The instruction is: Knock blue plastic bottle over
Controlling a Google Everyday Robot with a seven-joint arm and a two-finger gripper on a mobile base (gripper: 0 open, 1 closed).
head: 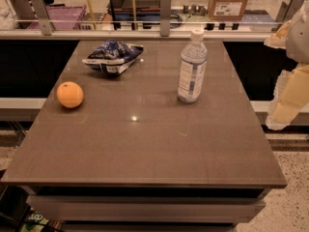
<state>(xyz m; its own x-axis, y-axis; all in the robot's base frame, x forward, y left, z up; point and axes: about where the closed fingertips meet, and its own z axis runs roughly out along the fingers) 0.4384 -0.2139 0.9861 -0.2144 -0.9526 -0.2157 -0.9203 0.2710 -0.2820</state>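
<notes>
Blue plastic bottle (pixel 192 66) stands upright on the right rear part of a brown desk (pixel 159 149), white cap on top, pale label around its middle. It is not yet tipped. An orange (pixel 70 94) sits well apart near the left edge, and a blue-and-white snack bag (pixel 112 57) lies toward the back, left of the bottle, clear of it.

The gripper (pixel 288 98) appears as a pale, blurred shape at the far right of the view, off the desk's right edge and well apart from the bottle. It is spread open.

To do this step well, the gripper likely needs to travel left over the desk and meet the bottle high up, near the shoulder or cap, since a push low on the body would probably slide it instead of toppling it. A sideways push toward the bare middle of the desk seems safest. That keeps the falling bottle away from the right edge, and it should land short of the bag.
</notes>
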